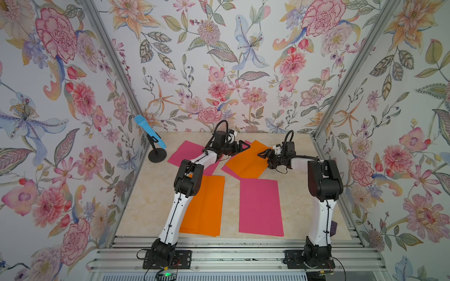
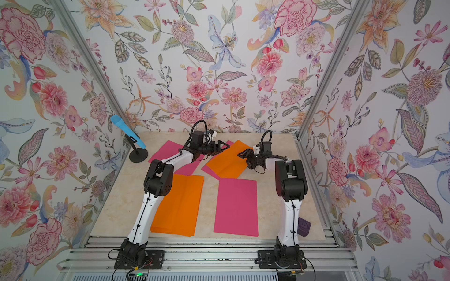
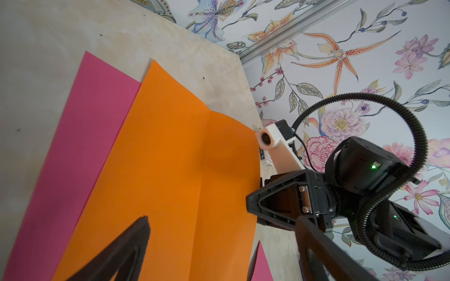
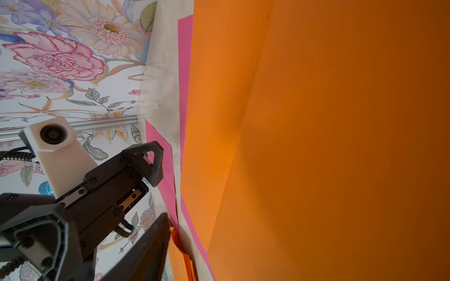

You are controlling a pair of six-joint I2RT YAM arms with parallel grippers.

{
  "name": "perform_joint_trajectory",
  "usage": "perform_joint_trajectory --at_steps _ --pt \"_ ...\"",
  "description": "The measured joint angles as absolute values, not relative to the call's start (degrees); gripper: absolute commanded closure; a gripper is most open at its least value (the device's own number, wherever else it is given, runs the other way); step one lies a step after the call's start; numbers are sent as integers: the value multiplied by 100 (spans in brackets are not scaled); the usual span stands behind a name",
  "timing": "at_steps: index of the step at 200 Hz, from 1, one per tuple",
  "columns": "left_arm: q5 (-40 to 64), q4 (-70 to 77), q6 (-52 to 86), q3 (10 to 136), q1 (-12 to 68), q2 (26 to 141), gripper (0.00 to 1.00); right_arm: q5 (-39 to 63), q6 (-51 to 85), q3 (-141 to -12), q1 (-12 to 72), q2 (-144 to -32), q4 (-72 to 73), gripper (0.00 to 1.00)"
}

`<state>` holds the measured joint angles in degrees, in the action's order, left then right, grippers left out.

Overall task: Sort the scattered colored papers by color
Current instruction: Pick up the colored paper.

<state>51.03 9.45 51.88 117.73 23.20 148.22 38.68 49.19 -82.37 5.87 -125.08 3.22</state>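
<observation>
Tools first: the left tool [image 1: 239, 150] hangs with its jaws spread wide and pinching nothing, above the back of the beige marbled tabletop [image 1: 146, 206]. The right tool [image 1: 266, 158] sits at the right edge of the far bright orange paper sheet [image 1: 248, 163]. Its jaws stand partly open, but I cannot tell whether paper is between them. That creased sheet lies slanted over a hot pink paper sheet [image 1: 230, 173]. Nearer the robot, a bright orange sheet [image 1: 207, 206] lies flat on the left and a hot pink sheet [image 1: 260, 206] lies on the right, the two apart. Another pink sheet [image 1: 185, 153] lies at the back left, partly under the left arm.

The step looks like lifting the far orange sheet off the pink one to join the near orange. Done well, the right tool takes only the orange edge, low and shallow, and draws it up slowly so the pink beneath does not drag.

The left wrist view shows that edge bowed up by the right tool. The right wrist view shows a thin pink strip past the orange's far edge. In a top view a small purple cube [image 2: 304, 227] shows plainly by the right arm
</observation>
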Motion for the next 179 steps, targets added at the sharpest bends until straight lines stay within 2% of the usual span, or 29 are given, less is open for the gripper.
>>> perform_joint_trajectory --at_steps 13,33,77,147,179 --pt "5059 895 5129 11679 2320 14772 5 3750 4751 -8562 545 -12505 -23 42" --pt "5033 821 5002 11522 2320 14641 5 3601 4528 -8888 467 -12505 -419 53" --pt "5015 819 4834 11218 2309 14333 5 3415 4241 -8938 355 -12505 -1074 86" --pt "4947 816 4595 10617 2174 14007 5 3006 3701 -10025 296 -12591 -2126 98" --pt "4886 799 4473 10501 2147 13957 5 2945 3531 -10392 204 -12685 -2357 100"
